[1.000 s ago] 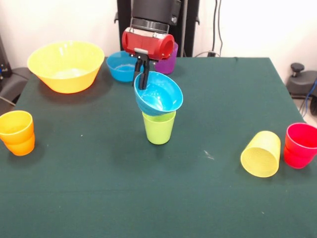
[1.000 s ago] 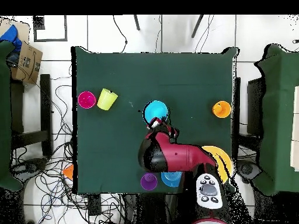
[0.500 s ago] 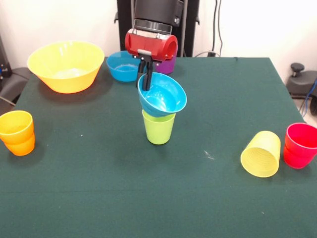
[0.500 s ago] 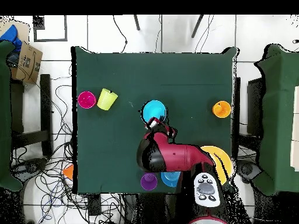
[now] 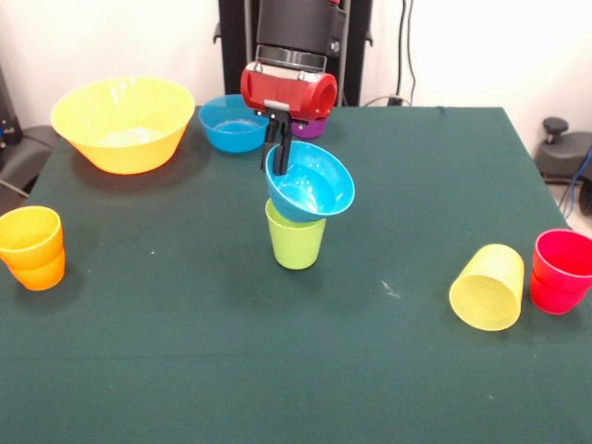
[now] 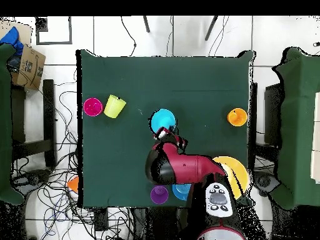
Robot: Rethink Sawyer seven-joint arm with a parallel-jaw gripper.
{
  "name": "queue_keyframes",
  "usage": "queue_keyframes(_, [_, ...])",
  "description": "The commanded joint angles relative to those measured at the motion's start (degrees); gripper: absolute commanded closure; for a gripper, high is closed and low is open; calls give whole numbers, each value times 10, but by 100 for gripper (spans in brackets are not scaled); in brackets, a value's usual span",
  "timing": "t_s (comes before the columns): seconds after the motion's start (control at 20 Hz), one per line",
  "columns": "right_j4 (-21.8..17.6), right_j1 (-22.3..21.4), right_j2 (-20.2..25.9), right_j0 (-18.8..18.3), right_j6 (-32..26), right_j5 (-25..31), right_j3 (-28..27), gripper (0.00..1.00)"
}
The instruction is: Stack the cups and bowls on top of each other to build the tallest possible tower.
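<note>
Blue bowl point(image 5: 312, 182) is sitting tilted on the mouth of the lime green cup point(image 5: 296, 241) near the middle of the tabletop point(image 5: 277, 370), its opening leaning toward the camera and to the right in the front view. From overhead this small tower shows as a blue disc point(image 6: 163, 120) just beyond the arm's wrist. The end effector point(image 5: 280, 153) is coming down from above and is clenched on the bowl's far rim, its dark fingers point(image 5: 283, 148) pinching the edge, one inside and one outside.

Behind the tower, a second blue bowl point(image 5: 229, 122) is standing upright beside a purple cup point(image 5: 309, 127) that is mostly hidden by the red wrist point(image 5: 289, 91). A large yellow-orange bowl point(image 5: 123, 122) is sitting upright at the far left corner in the front view. An orange cup point(image 5: 32, 246) is standing at the left edge. On the right, a yellow cup point(image 5: 487, 287) is lying on its side with its open mouth facing the camera, just beside an upright red cup point(image 5: 561, 270).
</note>
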Motion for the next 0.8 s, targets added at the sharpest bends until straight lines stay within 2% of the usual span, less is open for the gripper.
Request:
queue_keyframes(0.05, [-31,34,45,15,30,-28,14,100])
queue_keyframes(0.55, [-38,32,47,9,30,-36,19,100])
queue_keyframes(0.8, [-32,23,50,7,27,-16,20,100])
